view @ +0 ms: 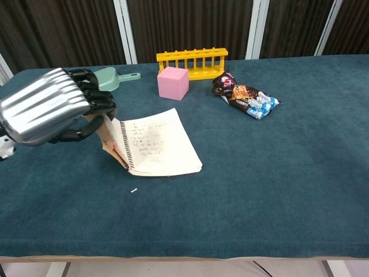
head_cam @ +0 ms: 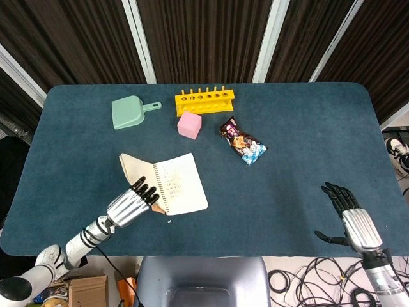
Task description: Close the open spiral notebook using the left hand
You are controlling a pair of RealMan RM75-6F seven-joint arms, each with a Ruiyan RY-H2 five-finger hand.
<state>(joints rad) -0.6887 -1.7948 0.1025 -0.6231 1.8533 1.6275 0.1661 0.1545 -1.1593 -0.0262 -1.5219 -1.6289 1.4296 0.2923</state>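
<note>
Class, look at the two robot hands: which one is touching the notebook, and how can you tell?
The left hand: its fingers hold up the notebook's left cover. The right hand hovers alone at the table's near right edge.

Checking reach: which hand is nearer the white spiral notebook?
Left. The left hand grips the white spiral notebook's raised cover; the right hand hovers far across the table, apart.

Matt teal cloth covers the table; the notebook is paper, the snack packet glossy.
</note>
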